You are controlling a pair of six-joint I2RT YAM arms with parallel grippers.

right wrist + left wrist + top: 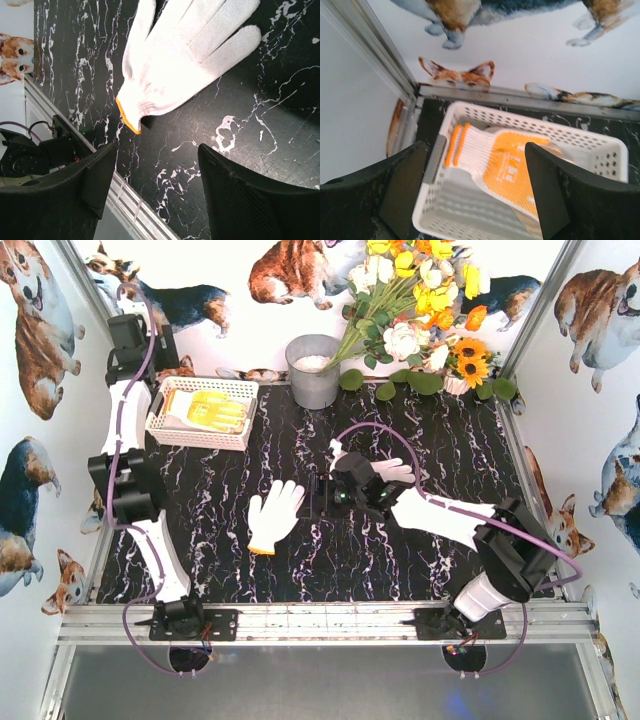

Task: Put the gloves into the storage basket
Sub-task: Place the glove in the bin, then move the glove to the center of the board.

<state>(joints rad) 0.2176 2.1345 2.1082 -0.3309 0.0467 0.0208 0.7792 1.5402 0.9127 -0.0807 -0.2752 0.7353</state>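
The white storage basket (168,427) stands at the back left and holds yellow-palmed gloves (217,410). In the left wrist view the basket (600,145) shows one glove (512,160) with an orange cuff lying inside. My left gripper (150,345) (475,160) is open and empty above the basket. A white glove (275,515) with an orange cuff lies flat mid-table, and it also shows in the right wrist view (180,60). My right gripper (316,496) (157,165) is open and empty just right of it. Another white glove (394,470) lies partly under the right arm.
A grey metal bucket (313,370) stands behind the middle of the table, beside a bunch of flowers (420,310) at the back right. The metal rail (320,618) runs along the near edge. Corgi-printed walls close in the sides.
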